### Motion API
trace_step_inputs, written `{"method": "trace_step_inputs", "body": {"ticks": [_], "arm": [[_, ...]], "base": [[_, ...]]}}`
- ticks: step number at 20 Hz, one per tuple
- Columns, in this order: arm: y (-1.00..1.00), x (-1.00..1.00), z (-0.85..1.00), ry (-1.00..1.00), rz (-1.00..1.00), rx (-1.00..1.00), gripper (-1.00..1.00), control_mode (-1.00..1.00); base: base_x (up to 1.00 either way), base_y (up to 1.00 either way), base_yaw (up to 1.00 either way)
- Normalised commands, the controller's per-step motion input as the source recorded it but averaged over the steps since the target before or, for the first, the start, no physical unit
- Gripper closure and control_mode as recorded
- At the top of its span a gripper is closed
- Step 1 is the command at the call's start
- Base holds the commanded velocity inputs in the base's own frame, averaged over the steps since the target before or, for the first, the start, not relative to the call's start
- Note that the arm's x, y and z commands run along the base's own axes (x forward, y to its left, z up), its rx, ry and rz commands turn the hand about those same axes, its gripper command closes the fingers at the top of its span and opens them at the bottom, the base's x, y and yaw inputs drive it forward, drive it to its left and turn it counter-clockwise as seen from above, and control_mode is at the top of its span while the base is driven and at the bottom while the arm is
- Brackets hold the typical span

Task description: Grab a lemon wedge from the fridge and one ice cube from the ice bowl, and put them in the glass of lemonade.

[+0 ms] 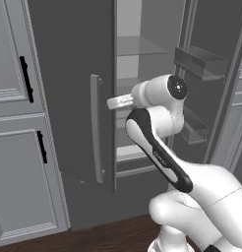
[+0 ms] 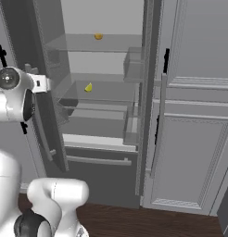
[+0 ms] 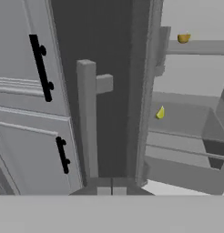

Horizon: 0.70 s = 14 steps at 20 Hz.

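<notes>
Lemon wedge (image 2: 88,87) on open fridge (image 2: 106,111) shelf

arm (image 1: 162,147): raised, elbow bent | jaws: closed, nothing held

The fridge (image 2: 102,115) stands open; its left door (image 3: 100,91) edge blocks the closed fingers (image 3: 112,186).

1. This is a kitchen, rendered rather than real.
2. A tall dark grey fridge (image 2: 102,115) stands open, showing glass shelves (image 2: 99,44) and door bins (image 1: 199,64).
3. Left of the fridge are light grey panelled cabinets (image 1: 17,147) with black handles (image 1: 26,78).
4. Below the fridge runs a dark wood floor (image 2: 148,224).
</notes>
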Motion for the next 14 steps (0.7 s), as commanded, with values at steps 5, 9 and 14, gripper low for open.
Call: {"method": "trace_step_inputs", "body": {"ticks": [5, 9, 14], "arm": [[-0.94, 0.18, 0.13, 0.11, 0.00, 0.20, 1.00, -1.00], [-0.37, 0.66, 0.00, 0.12, 0.06, 0.03, 1.00, -1.00], [0.06, 0.70, -0.13, 0.24, 0.20, 0.00, 1.00, -1.00]], "base": [[0.00, 0.00, 0.00], [0.00, 0.00, 0.00], [0.00, 0.00, 0.00]]}}
